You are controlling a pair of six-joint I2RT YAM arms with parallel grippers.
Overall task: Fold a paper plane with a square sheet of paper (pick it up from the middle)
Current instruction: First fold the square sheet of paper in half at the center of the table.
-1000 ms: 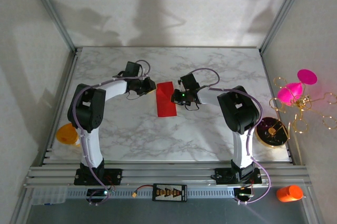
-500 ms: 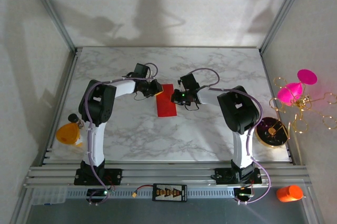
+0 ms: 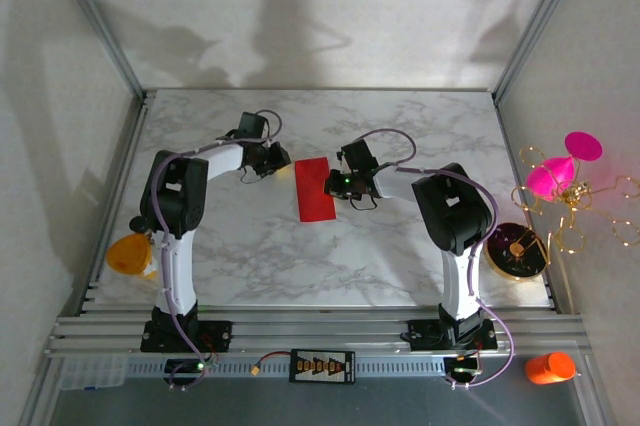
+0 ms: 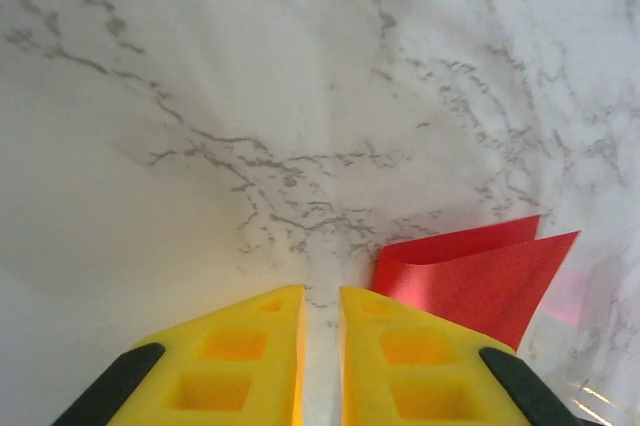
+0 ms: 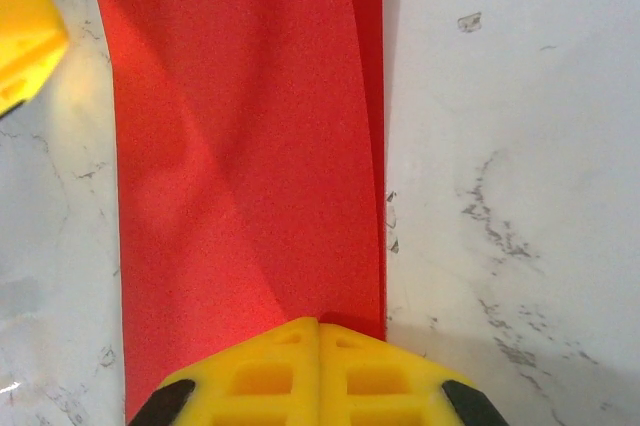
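Note:
The square sheet of paper [image 3: 315, 189] lies folded into a narrow red rectangle on the marble table [image 3: 400, 246], with a doubled edge along its right side [image 5: 250, 146]. My right gripper [image 3: 332, 186] is shut, its yellow tips [image 5: 320, 321] resting on the paper's right-hand part near the edge. My left gripper [image 3: 281, 168] sits just left of the paper's upper left corner [image 4: 470, 281]. Its jaws [image 4: 321, 291] stand a narrow gap apart, with bare table between them. One left fingertip [image 5: 25, 36] shows in the right wrist view beside the paper's corner.
A magenta cone ornament with gold wire [image 3: 565, 171] sits off the table's right edge, and a dark round disc sits mostly on the table at that edge. An orange bottle [image 3: 548, 367] lies at the bottom right, and an orange object [image 3: 128, 254] at the left. Metal posts frame the table.
My left gripper went right onto the paper's left edge, then drew back left off it. The right gripper stayed put on the paper.

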